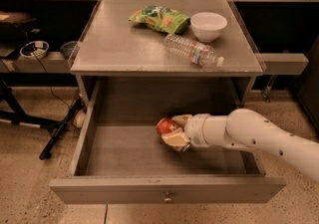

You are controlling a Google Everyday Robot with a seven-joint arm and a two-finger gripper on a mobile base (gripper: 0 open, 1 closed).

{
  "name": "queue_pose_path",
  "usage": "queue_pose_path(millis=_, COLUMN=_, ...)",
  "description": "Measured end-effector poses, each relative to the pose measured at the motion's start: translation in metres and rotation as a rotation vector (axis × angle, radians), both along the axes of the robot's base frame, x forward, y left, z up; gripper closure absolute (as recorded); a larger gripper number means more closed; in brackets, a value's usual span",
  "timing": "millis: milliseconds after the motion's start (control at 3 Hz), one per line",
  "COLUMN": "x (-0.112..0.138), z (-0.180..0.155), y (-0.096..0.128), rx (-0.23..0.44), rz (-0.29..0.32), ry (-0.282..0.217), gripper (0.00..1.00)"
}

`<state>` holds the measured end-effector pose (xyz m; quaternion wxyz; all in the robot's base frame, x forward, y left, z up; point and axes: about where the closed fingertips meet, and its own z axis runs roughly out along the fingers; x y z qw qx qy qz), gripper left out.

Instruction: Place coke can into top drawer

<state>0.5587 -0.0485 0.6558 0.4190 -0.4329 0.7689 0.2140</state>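
The can (166, 125) is being released by the gripper (174, 129), jaws opening around it, inside the open drawer (99, 190) near its middle. It is leftward of the wrist, low over the drawer floor.

end effector (173, 129) and coke can (165, 126) in top drawer (119, 190), bottle (193, 51) on tabletop (124, 44)

Beyond and above the gripper (170, 129), low at centre, a green snack bag (159, 19), white bowl (208, 25) and water bottle (193, 51) lay on the tabletop (119, 49).
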Motion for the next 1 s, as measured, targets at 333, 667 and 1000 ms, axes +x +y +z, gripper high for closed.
queue_pose_path(millis=333, x=0.0, z=0.0, y=0.0, rx=0.0, rz=0.0, ry=0.0, gripper=0.12)
queue_pose_path(millis=667, x=0.0, z=0.0, y=0.0001, rx=0.0, rz=0.0, ry=0.0, gripper=0.0)
queue_pose_path(millis=1000, x=0.0, z=0.0, y=0.0001, rx=0.0, rz=0.0, ry=0.0, gripper=0.0)
